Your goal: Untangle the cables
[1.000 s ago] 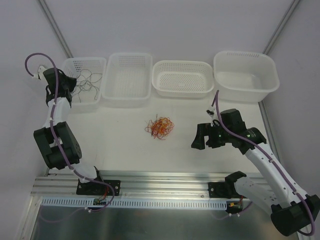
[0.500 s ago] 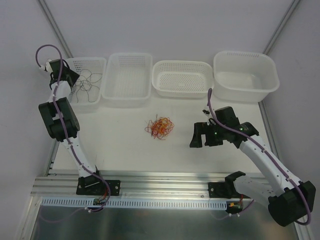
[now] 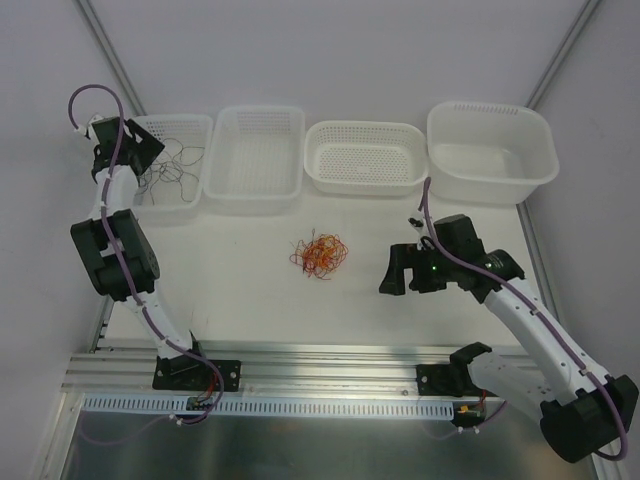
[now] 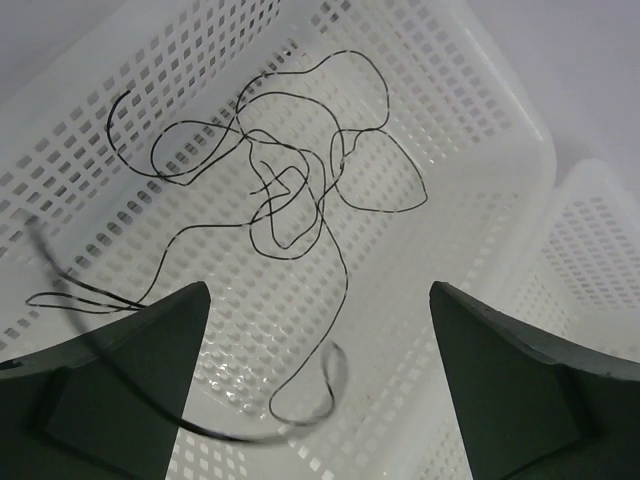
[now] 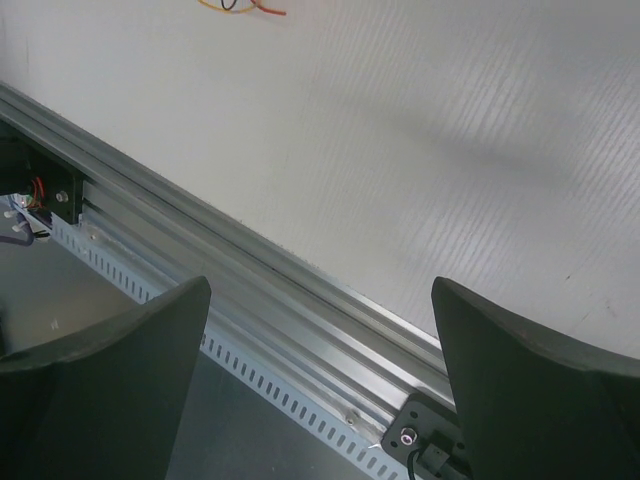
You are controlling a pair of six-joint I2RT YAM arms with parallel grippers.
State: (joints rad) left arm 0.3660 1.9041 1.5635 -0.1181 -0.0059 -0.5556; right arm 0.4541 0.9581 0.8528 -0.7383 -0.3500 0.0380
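Four white baskets stand in a row along the far edge of the table (image 3: 240, 290), and I have two grippers out, one at each end.

My left gripper (image 3: 132, 152) (image 4: 318, 292) hangs over the first basket (image 3: 195, 196) (image 4: 470, 110), the leftmost. Its two fingers are spread wide with nothing clamped between them. Below them, on the basket's perforated floor, the dark grey cable (image 3: 170, 165) (image 4: 285, 195) lies in loose loops that cross over one another. I cannot tell whether it is one strand or more. One blurred dark strand runs close past my left-hand finger (image 4: 110, 390), and I cannot tell whether it touches.

The second basket (image 3: 258, 205) and the third basket (image 3: 365, 186) show no cable that I can make out.

On the bare table in front of them lies one tangle (image 3: 320, 255) of orange-yellow and red cables, wound too tightly for me to count the strands. It is well apart from both grippers. Two stray ends of it show at the top edge of my right wrist view.

My right gripper (image 3: 398, 270) (image 5: 320, 288) is to the right of the tangle, above the table, its fingers wide apart and holding nothing. It looks down toward the aluminium rail (image 3: 300, 360) (image 5: 250, 280) at the near edge.

The fourth basket (image 3: 490, 190), the deepest, stands at the far right.
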